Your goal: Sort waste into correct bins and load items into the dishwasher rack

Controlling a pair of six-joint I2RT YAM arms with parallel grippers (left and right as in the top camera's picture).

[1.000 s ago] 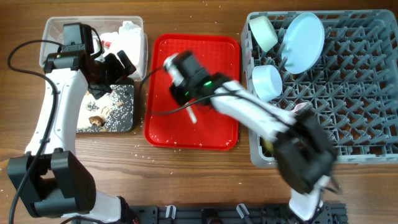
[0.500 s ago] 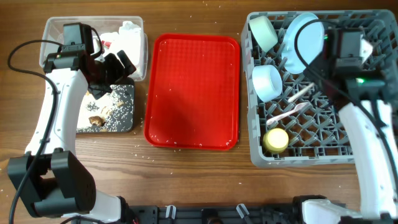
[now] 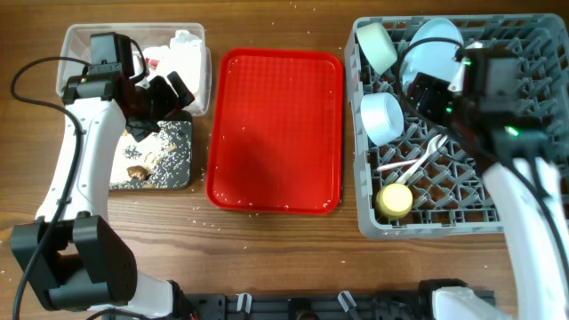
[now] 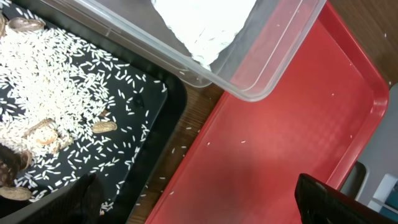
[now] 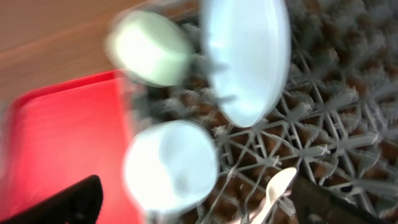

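Right of the red tray (image 3: 276, 116), seated in the dishwasher rack (image 3: 533, 178): plate (image 3: 434, 49), light-blue bowl (image 3: 382, 117), mint bowl (image 3: 376, 46), yellow cup (image 3: 394, 200), spoon and fork (image 3: 413, 162). Just over them, right gripper (image 3: 427, 89), spread wide, holding nothing. Likely to clip the leaning plate or unseat a bowl if swept out low. Left of the red tray, left gripper (image 3: 164, 96), equally wide and empty, over clear tub (image 3: 76, 40) and black tray (image 3: 178, 173); may snag the tub rim, spilling napkins (image 3: 182, 53) or scraps (image 3: 147, 156).

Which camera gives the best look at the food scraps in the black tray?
The left wrist view: the scraps lie close up in the black tray, with single pale grains and brown bits clear. The overhead view shows them small, with the left arm over part of the tray. The right wrist view does not show them.
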